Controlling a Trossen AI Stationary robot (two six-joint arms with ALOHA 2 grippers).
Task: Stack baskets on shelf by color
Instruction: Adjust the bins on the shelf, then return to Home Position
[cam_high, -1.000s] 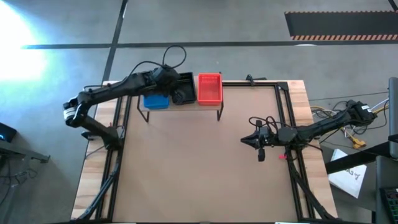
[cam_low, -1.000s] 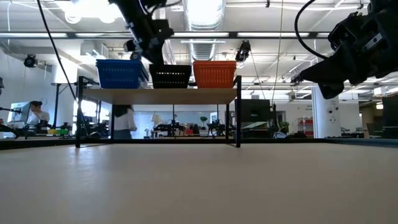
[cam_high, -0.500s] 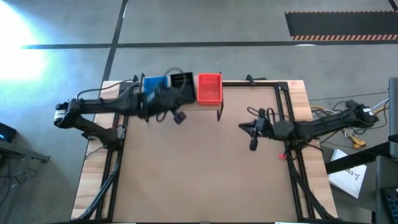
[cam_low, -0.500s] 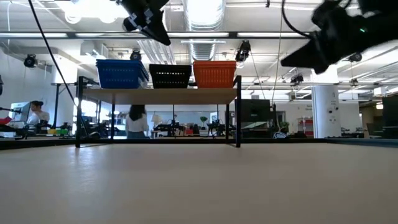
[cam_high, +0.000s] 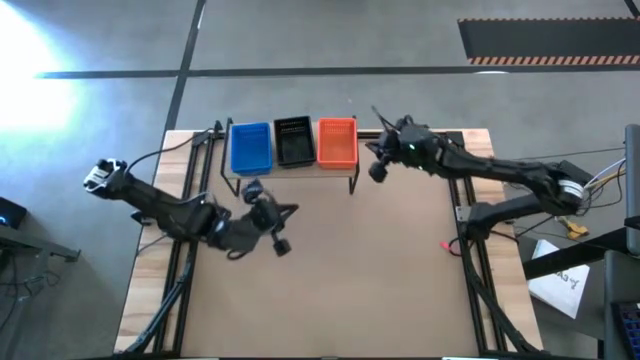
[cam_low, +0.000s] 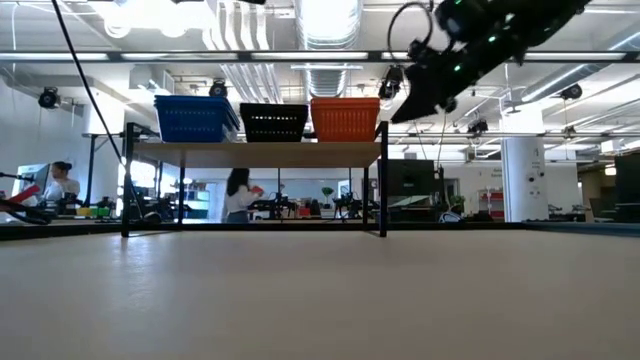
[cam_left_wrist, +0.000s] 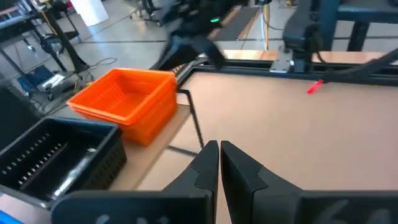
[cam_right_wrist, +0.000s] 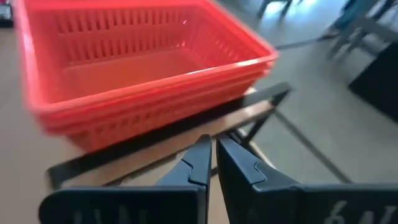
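Three stacks of baskets stand side by side on the shelf (cam_high: 290, 168) at the table's far edge: blue (cam_high: 250, 147), black (cam_high: 292, 141) and orange (cam_high: 337, 141). In the low view they sit in a row, blue (cam_low: 196, 118), black (cam_low: 274, 122), orange (cam_low: 345, 118). My left gripper (cam_high: 283, 212) hovers shut over the table, in front of the shelf and on its near side, holding nothing. My right gripper (cam_high: 370, 150) is shut and empty, in the air just off the shelf's right end, pointing at the nested orange baskets (cam_right_wrist: 143, 68).
A small red object (cam_high: 445, 245) lies on the table near its right rail. Black frame rails (cam_high: 462, 190) run along the table's left and right sides. The middle and near part of the tabletop (cam_high: 340, 290) is bare. A person (cam_low: 240, 195) stands in the room behind.
My left gripper has drawn back from above the black baskets toward the table's near edge and turned, staying shut. My right gripper has risen from the table's right middle and swung toward the far edge, up to the shelf's right end beside the orange baskets. The baskets have kept still.
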